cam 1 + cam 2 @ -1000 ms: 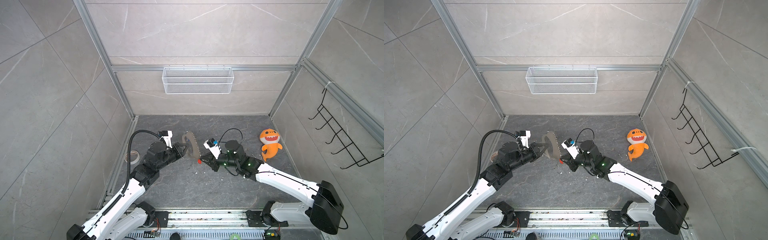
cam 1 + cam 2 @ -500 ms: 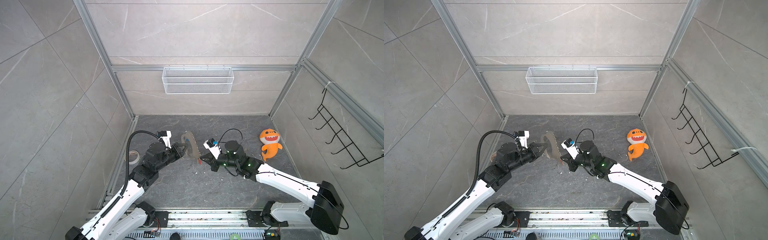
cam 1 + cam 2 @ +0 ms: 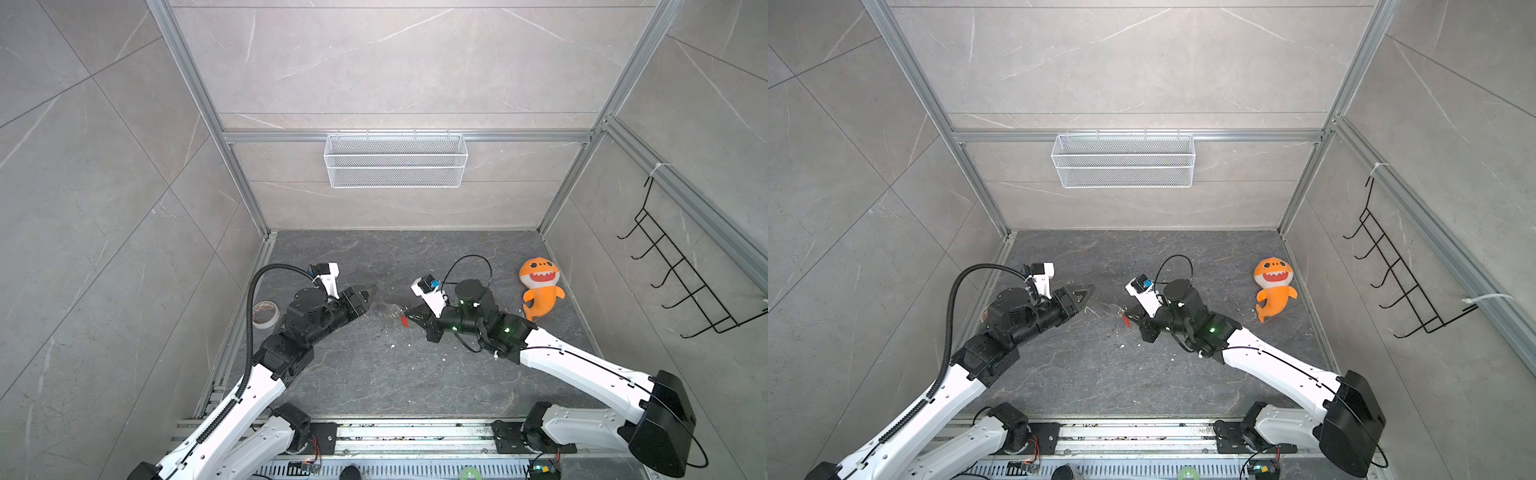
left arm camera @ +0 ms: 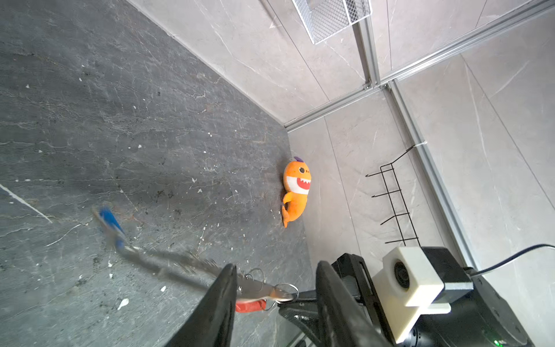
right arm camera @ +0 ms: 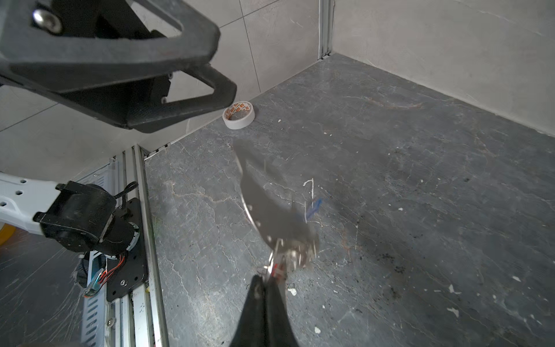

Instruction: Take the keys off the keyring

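Observation:
In both top views my left gripper (image 3: 365,296) (image 3: 1086,293) stands open, a short gap away from the keyring. The left wrist view shows its jaws (image 4: 276,267) wide apart, with nothing pinched. The dull-grey keyring (image 5: 264,204) (image 4: 168,261) hangs motion-blurred above the floor, a faint smear (image 3: 384,309) in a top view. My right gripper (image 5: 265,279) (image 3: 409,316) is shut on the key with the red tag (image 4: 250,305) (image 3: 404,321) at the keyring's end. The blue-tagged key (image 4: 109,223) (image 5: 313,207) dangles blurred at the far end.
A tape roll (image 3: 265,312) (image 5: 238,115) lies by the left wall. An orange shark plush (image 3: 540,289) (image 4: 295,189) lies at the right. A white wire basket (image 3: 395,160) hangs on the back wall and a black hook rack (image 3: 681,274) on the right wall.
My left gripper has let go of the keyring and opened. The keyring, held upright between both grippers before, has dropped and now swings from the right gripper.

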Robot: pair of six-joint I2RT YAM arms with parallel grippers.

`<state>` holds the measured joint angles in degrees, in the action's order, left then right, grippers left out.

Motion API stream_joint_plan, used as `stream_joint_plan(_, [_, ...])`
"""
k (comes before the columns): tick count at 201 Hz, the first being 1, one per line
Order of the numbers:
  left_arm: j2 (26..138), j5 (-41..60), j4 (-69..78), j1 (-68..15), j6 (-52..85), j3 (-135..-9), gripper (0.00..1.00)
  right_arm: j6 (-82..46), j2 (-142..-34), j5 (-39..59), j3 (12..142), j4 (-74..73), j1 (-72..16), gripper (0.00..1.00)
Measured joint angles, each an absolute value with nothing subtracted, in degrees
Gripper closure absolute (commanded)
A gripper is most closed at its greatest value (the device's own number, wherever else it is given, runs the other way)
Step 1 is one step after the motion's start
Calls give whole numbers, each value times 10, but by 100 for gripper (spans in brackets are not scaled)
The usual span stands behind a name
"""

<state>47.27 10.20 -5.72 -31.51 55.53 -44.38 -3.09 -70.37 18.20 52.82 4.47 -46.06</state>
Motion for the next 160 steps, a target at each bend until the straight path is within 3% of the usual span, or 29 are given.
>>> stream_joint_plan(47, [454,99,-86,-300,503,-444,51,-17,-704,193,557,102,-461,100])
stream_joint_plan(106, [517,248,11,-298,409,-434,53,10,-704,225,582,135,-461,100])
stream_joint_plan(139, [535,300,51,-298,379,-430,64,18,-704,260,597,135,-456,100])
stream_joint_plan(160, [536,326,86,-298,374,-423,65,25,-704,291,609,135,-448,100])
